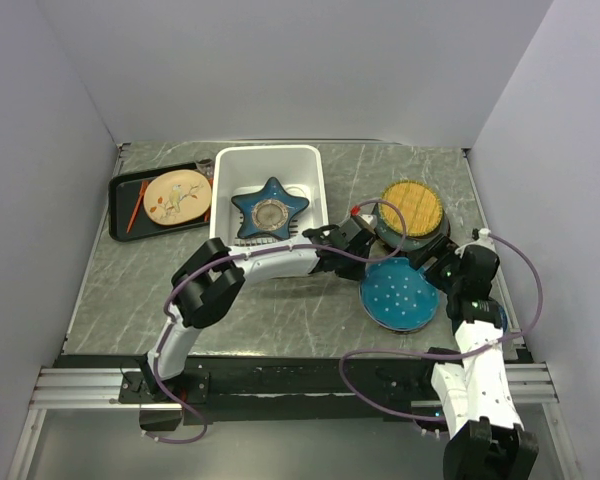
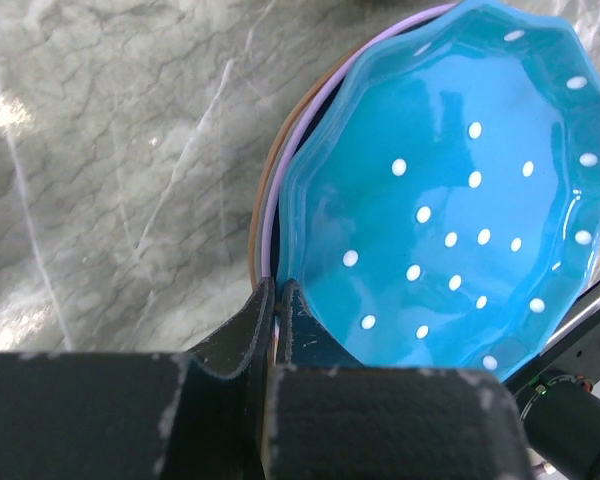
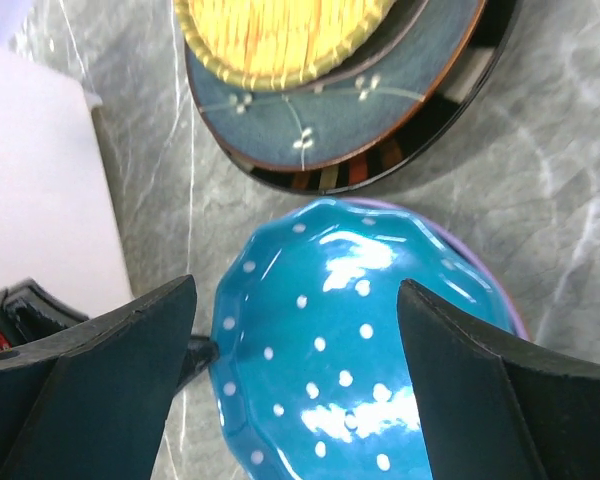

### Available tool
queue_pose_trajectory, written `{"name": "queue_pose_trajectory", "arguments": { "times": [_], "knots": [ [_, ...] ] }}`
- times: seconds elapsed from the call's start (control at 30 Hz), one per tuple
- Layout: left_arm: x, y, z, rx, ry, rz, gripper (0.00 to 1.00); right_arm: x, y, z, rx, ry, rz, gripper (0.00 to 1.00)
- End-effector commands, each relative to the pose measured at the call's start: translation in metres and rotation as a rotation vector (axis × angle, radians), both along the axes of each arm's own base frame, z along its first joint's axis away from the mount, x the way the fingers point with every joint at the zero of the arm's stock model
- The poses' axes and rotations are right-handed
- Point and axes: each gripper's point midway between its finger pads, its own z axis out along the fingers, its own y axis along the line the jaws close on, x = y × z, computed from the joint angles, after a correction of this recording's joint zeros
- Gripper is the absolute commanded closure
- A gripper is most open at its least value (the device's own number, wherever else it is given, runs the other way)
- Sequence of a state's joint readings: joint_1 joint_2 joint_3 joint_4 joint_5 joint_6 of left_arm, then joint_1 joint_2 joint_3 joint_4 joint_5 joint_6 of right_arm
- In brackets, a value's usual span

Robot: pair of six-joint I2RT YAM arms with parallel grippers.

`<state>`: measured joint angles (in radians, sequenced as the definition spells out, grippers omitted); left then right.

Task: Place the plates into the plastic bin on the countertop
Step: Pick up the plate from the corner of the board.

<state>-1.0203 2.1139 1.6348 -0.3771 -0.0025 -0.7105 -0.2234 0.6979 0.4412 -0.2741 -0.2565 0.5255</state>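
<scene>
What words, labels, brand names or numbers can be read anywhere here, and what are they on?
No readable text anywhere in these views.
teal dotted plate: white dots only, no lettering.
dark teal plate: small white sprig marks, not writing.
tan plate on the black tray: painted pattern, too small to show any writing.
plastic bin: plain white, no label visible.

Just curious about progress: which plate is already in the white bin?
The blue star-shaped plate, the only one lying inside the white bin; the others sit outside it.
</scene>
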Motion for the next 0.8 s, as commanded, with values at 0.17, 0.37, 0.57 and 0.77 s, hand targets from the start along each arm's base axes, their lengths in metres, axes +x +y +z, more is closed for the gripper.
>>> {"name": "queue_pose_trajectory", "arguments": {
  "times": [0.17,0.37,0.57,0.77],
  "knots": [
    [0.020,0.021,0.073,-0.058,-0.134,0.075,0.99,0.003,-0.013,-0.005,-0.031,0.060,-0.049,0.12],
    [0.023,0.032,0.084,-0.059,-0.148,0.092,0.99,0.003,-0.010,-0.021,-0.014,0.102,-0.031,0.13],
    [0.026,0.038,0.082,-0.049,-0.145,0.103,0.99,0.003,-0.011,-0.034,-0.004,0.147,-0.040,0.16],
    [0.031,0.042,0.081,-0.037,-0.145,0.112,0.99,0.004,-0.006,-0.047,0.029,0.199,-0.024,0.22]
  ]
}}
